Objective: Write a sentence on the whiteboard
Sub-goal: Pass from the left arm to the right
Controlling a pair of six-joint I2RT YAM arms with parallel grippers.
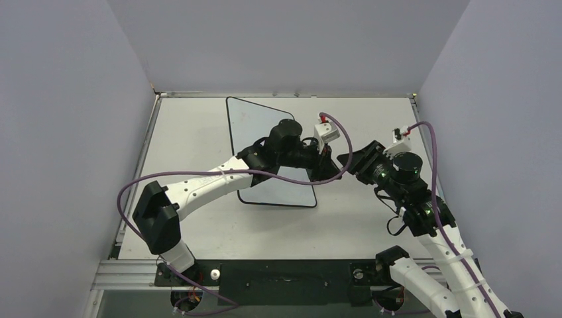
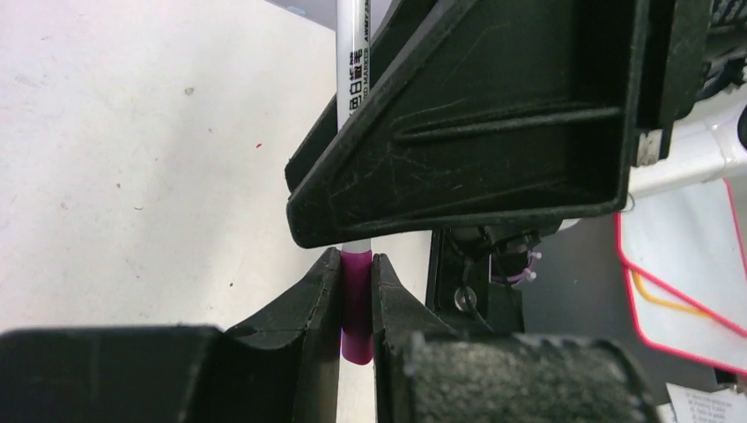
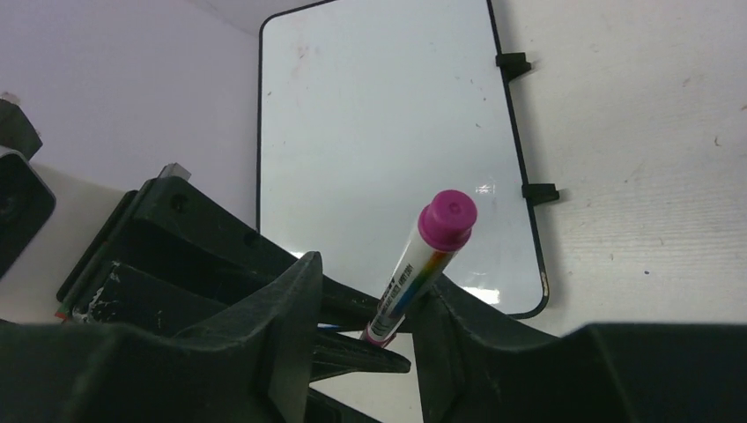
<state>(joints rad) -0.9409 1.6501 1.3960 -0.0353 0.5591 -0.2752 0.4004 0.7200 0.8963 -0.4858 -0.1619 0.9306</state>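
Note:
The whiteboard (image 1: 255, 122) is propped at a slant mid-table, and the right wrist view shows its face (image 3: 379, 132) blank, with no sentence in sight. My left gripper (image 1: 325, 165) reaches over the board's right edge. In the left wrist view (image 2: 357, 264) it is shut on the pink cap (image 2: 357, 308) of a white marker (image 2: 352, 62). The marker (image 3: 414, 269) stands tilted, its pink back end (image 3: 447, 216) pointing up. My right gripper (image 1: 348, 161) is open, and its jaws (image 3: 370, 278) straddle the marker body, which lies close to the right-hand finger (image 3: 458, 344). One of that gripper's fingers (image 2: 493, 132) covers part of the marker.
Two black tabs (image 3: 514, 63) (image 3: 539, 192) stick out from the board's right long edge. Grey walls enclose the table on three sides. Purple cables (image 1: 199, 175) loop over both arms. A metal rail (image 1: 132, 271) runs along the near edge.

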